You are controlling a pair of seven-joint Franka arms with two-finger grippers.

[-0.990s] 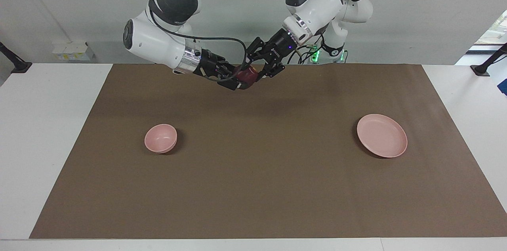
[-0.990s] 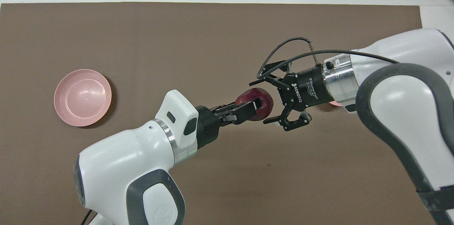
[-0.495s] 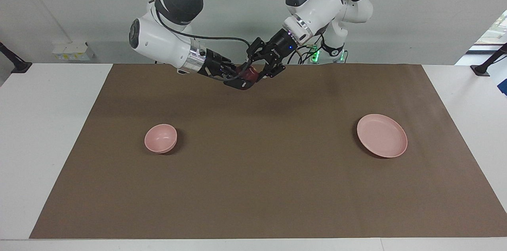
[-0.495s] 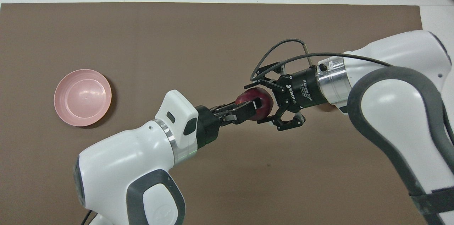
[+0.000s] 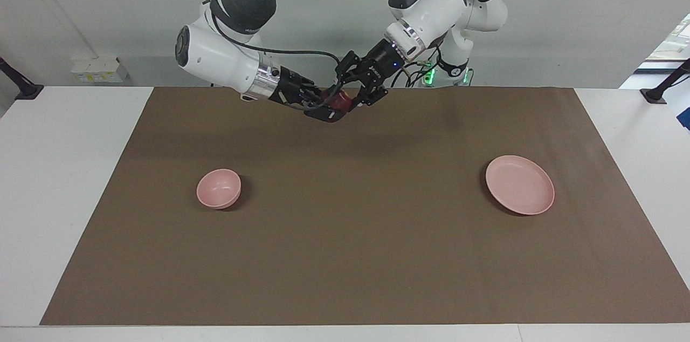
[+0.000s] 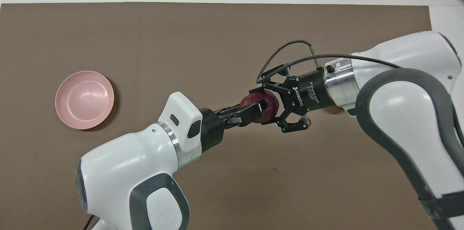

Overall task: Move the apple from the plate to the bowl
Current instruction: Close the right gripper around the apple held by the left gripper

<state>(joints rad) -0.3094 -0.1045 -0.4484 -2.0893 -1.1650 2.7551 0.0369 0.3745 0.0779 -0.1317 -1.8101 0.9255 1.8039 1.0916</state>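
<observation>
Round maroon apple [image 6: 266,106], seemingly glossy

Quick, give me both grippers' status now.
Left gripper: shut on the apple, up over the brown mat.
Right gripper: also shut on the apple, from the other side.

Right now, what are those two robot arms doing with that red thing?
They are passing an apple from one to the other in the air, above the brown mat. The left gripper and the right gripper are both shut on it. The pink plate and pink bowl have nothing in them.
</observation>
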